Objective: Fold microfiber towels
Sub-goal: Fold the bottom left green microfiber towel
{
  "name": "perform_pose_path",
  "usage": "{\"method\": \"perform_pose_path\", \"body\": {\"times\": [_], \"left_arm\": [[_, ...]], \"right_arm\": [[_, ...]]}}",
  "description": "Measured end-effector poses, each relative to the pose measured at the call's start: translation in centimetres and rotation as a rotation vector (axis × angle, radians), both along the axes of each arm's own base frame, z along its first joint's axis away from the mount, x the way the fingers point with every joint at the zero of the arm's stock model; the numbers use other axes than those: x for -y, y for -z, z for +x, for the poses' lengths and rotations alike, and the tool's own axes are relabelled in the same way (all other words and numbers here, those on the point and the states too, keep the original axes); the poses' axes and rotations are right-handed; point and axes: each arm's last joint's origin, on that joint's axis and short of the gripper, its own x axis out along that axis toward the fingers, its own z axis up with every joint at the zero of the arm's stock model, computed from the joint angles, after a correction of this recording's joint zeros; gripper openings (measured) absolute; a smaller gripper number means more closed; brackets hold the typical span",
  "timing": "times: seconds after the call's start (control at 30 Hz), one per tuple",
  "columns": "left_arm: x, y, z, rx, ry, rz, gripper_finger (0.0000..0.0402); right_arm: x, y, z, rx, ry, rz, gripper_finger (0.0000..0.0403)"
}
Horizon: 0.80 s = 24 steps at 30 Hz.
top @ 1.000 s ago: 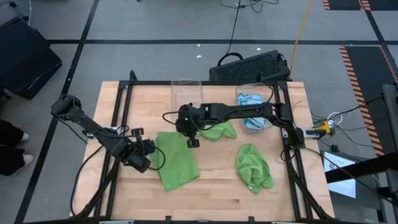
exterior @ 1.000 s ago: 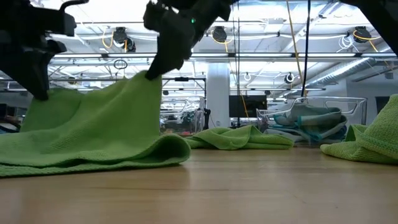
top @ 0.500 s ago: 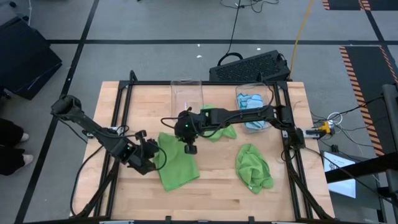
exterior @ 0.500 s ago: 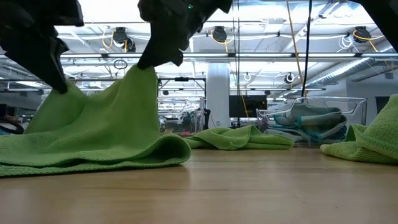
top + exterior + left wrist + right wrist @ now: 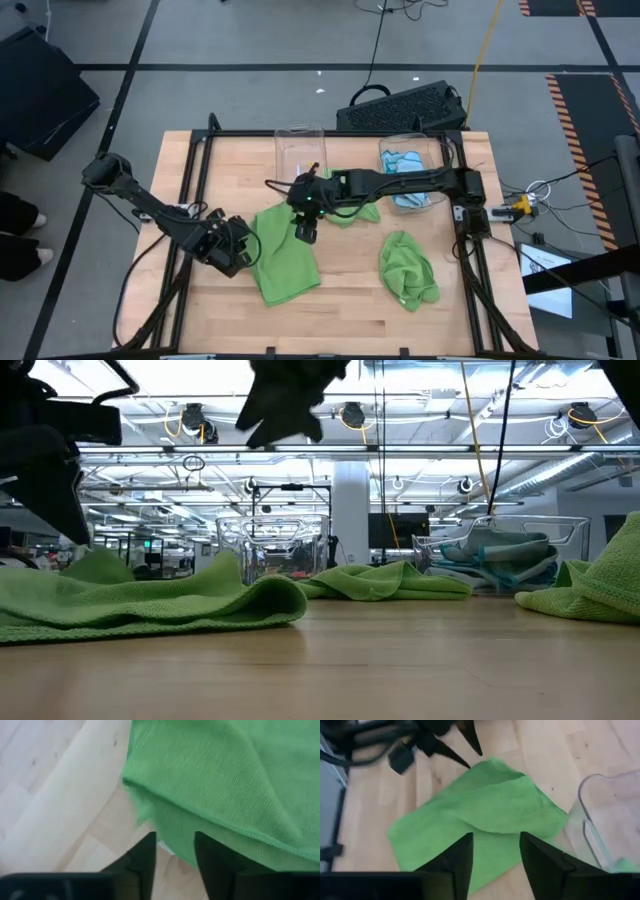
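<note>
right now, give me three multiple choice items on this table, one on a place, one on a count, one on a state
1. Where do the light blue towels lie?
A. in a clear bin
B. on the floor
C. under the left arm

2. How many green towels are out on the table?
A. one
B. three
C. five

3. How are the two end effectors?
A. both open, off the towel
B. both clamped on the towel
C. out of view

A: blue cloth sits inside the bin. B: one green towel under the arms, one behind, one crumpled. A: left end effector and right end effector show parted fingers, empty.
</note>
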Motion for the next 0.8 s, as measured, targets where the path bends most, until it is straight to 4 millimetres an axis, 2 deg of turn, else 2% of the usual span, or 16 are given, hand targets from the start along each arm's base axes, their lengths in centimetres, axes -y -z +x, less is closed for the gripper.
{"method": "perform_pose_path", "body": {"times": [0.13,0.27,0.4,0.5,0.6,0.7,0.8], "left_arm": [[-0.3,-0.3,-0.9,-0.123,-0.081,-0.063,0.0181],[-0.9,-1.3,-2.5,-0.248,-0.246,-0.131,0.0199],[-0.2,-2.4,-2.8,-0.126,-0.244,-0.266,0.0191],[1.0,-2.4,-2.3,0.094,-0.191,-0.328,0.0170],[1.8,-0.8,-2.1,0.232,-0.198,-0.361,0.0142],[2.3,1.0,-1.7,0.283,-0.248,-0.471,0.0117],[2.5,1.8,-1.5,0.294,-0.328,-0.570,0.0104]], "right_arm": [[-0.8,-2.1,-1.3,0.010,0.084,0.096,0.0171],[-2.7,-2.8,-1.8,0.012,0.137,0.188,0.0172],[-5.1,-2.4,-2.0,0.010,0.141,0.241,0.0167],[-6.5,-0.9,-1.8,0.027,0.161,0.302,0.0165],[-7.5,1.4,-1.9,0.010,0.207,0.372,0.0164],[-8.1,3.6,-2.2,0.004,0.280,0.468,0.0164],[-8.6,5.7,-2.5,-0.013,0.316,0.561,0.0164]]}}
